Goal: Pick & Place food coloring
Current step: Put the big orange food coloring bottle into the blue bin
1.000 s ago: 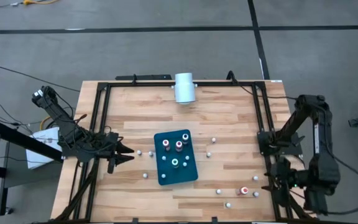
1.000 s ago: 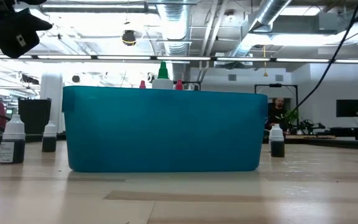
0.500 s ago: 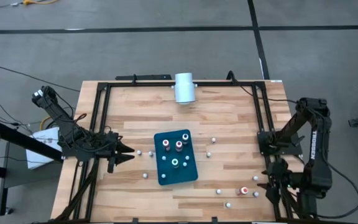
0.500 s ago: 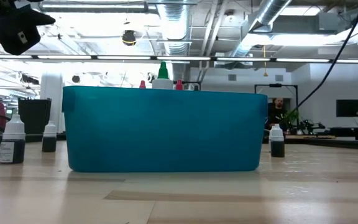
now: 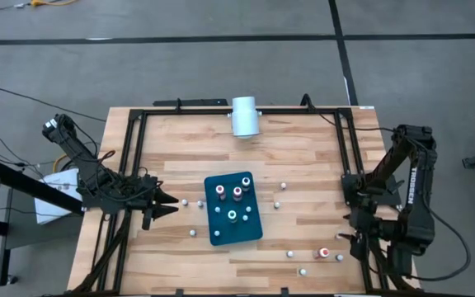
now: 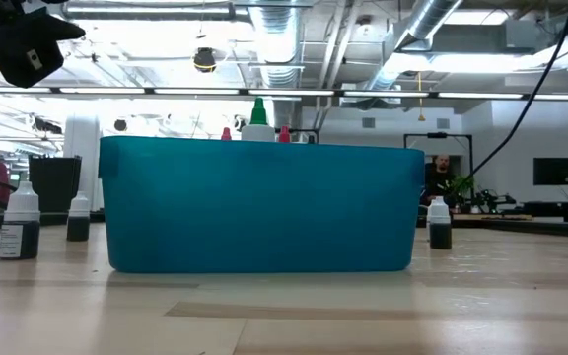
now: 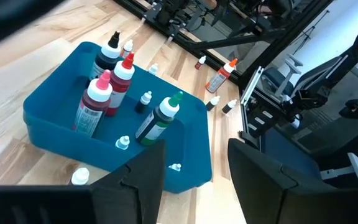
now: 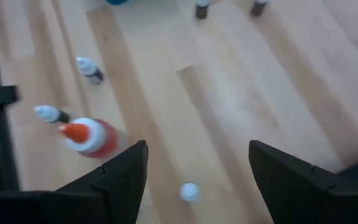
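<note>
The food coloring is a set of tiny bottles. Several stand upright in the teal tray (image 5: 233, 223) at mid-table, among them red-topped ones (image 7: 95, 102) and a green-topped one (image 7: 160, 118). Others are loose on the wood around it. My left gripper (image 5: 170, 206) hovers open just left of the tray, empty. My right gripper (image 5: 358, 239) hangs open near the table's right edge. It slants down over a red-topped bottle (image 8: 89, 137) and small white-capped ones (image 8: 91, 70), touching none.
A white cylinder (image 5: 245, 116) lies at the far edge. A black metal frame (image 5: 134, 157) runs along the table's sides. Loose small bottles (image 5: 283, 186) dot the wood right of the tray and near the front right corner (image 5: 303, 271).
My right gripper has sunk a little over the loose bottles at the near right and moved slightly toward the table's far edge, its wrist rolling somewhat. It stays open. The left arm and the bottles have kept still.
</note>
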Action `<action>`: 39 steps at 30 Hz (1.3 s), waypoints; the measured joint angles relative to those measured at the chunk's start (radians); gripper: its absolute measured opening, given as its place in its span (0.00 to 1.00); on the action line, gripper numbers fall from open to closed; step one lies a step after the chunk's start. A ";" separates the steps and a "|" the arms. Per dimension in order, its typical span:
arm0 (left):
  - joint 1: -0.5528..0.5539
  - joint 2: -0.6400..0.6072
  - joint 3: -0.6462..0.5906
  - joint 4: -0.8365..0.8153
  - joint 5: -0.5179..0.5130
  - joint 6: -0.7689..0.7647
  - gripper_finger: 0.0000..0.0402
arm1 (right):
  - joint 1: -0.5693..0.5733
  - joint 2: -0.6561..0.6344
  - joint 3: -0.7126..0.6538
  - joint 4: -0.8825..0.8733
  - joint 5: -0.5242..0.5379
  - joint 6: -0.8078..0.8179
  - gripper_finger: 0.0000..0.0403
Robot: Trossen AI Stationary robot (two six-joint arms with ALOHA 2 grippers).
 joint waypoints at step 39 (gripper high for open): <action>0.000 0.000 0.000 -0.002 -0.159 0.000 0.41 | -0.037 -0.582 -0.521 0.626 0.079 -0.368 0.66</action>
